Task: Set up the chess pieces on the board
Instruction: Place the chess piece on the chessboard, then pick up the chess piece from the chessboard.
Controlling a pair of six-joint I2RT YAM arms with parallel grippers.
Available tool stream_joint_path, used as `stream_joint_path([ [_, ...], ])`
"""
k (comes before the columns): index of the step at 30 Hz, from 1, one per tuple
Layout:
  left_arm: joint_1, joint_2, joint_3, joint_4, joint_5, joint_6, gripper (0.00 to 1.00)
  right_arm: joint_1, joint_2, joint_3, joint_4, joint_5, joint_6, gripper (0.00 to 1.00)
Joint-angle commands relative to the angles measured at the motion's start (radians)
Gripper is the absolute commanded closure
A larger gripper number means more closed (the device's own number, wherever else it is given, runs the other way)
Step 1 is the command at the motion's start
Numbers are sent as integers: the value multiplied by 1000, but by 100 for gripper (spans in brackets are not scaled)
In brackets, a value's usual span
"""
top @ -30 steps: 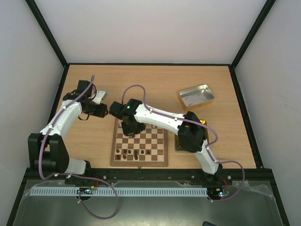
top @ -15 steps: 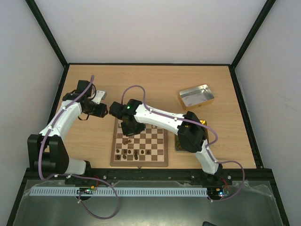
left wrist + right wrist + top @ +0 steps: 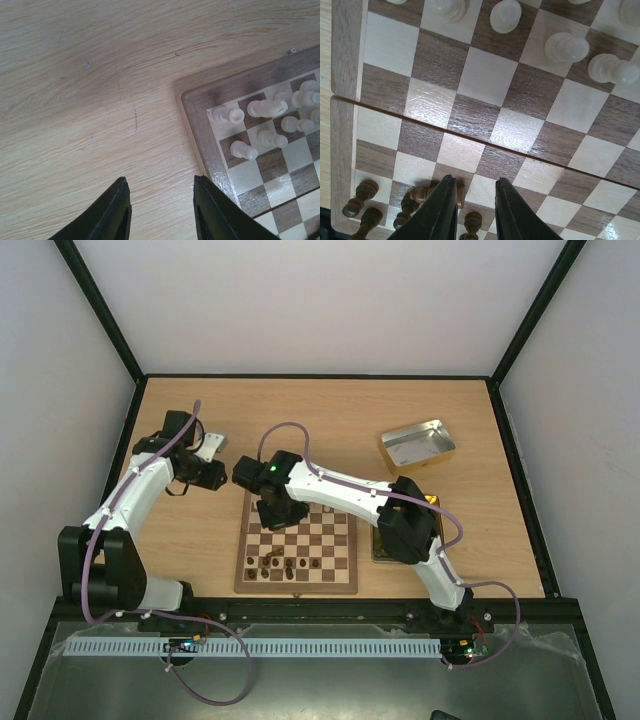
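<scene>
The board [image 3: 336,540] lies at the table's near middle. Dark chess pieces [image 3: 285,564] stand along its near rows. Cream chess pieces [image 3: 265,107] fill the far rows, mostly hidden under the right arm in the top view. My right gripper [image 3: 474,182] hovers low over the board's near left part, open, nothing between its fingers. A dark piece [image 3: 420,192] lies on its side just left of the left finger, next to upright dark pieces [image 3: 362,195]. My left gripper [image 3: 160,182] hangs open over bare table beside the board's far left corner [image 3: 200,107], holding nothing.
An open silver tin [image 3: 417,444] sits at the back right. A gold tin [image 3: 380,550] lies right of the board, partly under the right arm. Black frame rails border the table.
The right gripper's jaws have parted and a dark piece now lies beside its left finger. The left gripper's jaws have narrowed a little. Both arms have barely moved.
</scene>
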Motion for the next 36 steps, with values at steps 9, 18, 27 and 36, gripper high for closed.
stream_joint_path([
  [9,6,-6,16,-35,3,36,68,1,-39,20,-70,-8,-60,78],
  [18,6,2,13,-28,-3,33,62,1,-39,44,-114,-55,-125,75],
  [27,6,6,-2,-15,-9,33,61,5,-48,2,-116,-128,-202,71],
  [36,6,21,-2,-4,-12,30,61,5,1,36,-112,-146,-155,64],
])
